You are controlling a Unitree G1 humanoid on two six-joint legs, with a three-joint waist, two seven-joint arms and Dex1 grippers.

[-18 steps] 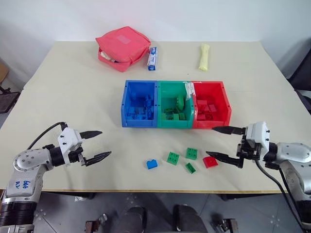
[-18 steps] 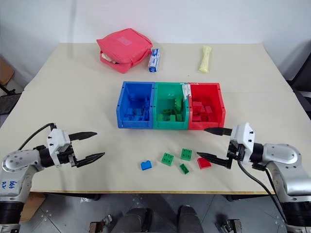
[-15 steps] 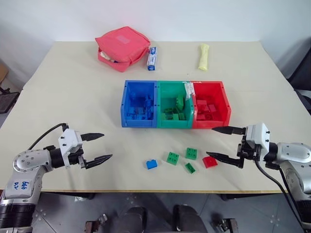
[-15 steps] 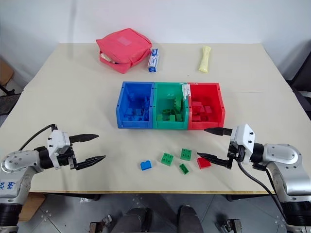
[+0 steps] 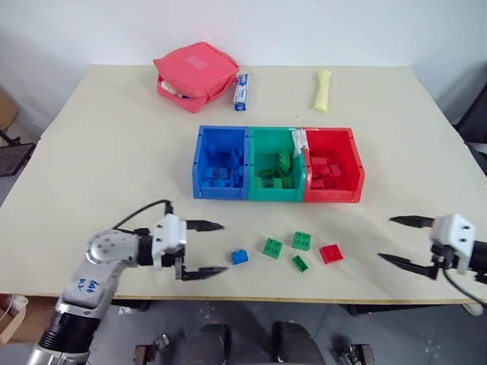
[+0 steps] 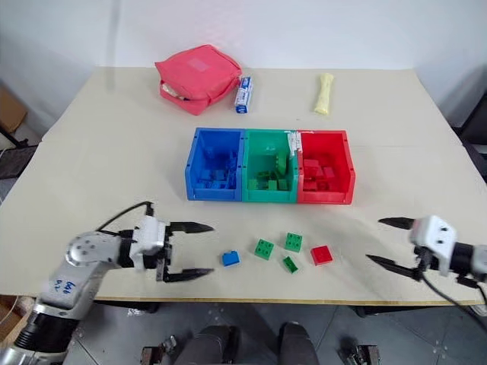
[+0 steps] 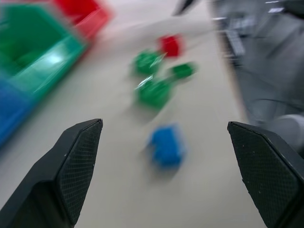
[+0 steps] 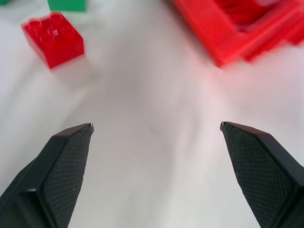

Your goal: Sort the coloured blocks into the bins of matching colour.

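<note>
Table (image 5: 114, 137), beige, bearing all items below.

Bins (image 5: 278, 163): three joined in one row near table centre, long axis running left to right; blue (image 5: 221, 162) at left, green (image 5: 277, 163) in middle, red (image 5: 332, 164) at right; open tops facing up; each holding bricks of its own colour.

Loose blocks, on bare tabletop between bins and near edge, set in a rough left-to-right line:
- blue brick (image 5: 239, 257), leftmost, just beside left gripper's fingertips.
- green brick (image 5: 272, 247), square, studs up.
- green brick (image 5: 301, 240), square, studs up, nearest the bins.
- small green brick (image 5: 299, 263), narrow, long axis diagonal to the table edge.
- red brick (image 5: 330, 253), rightmost, studs up.

Left gripper (image 5: 207, 248): spread wide, empty, pointing right toward blue brick.

Right gripper (image 5: 399, 239): spread wide, empty, pointing left, well apart from red brick.

Far side of table: pinkish-red pouch (image 5: 195, 74); blue-white tube (image 5: 241, 91) just beside it; pale yellow object (image 5: 322, 89), long axis running away from near edge.
</note>
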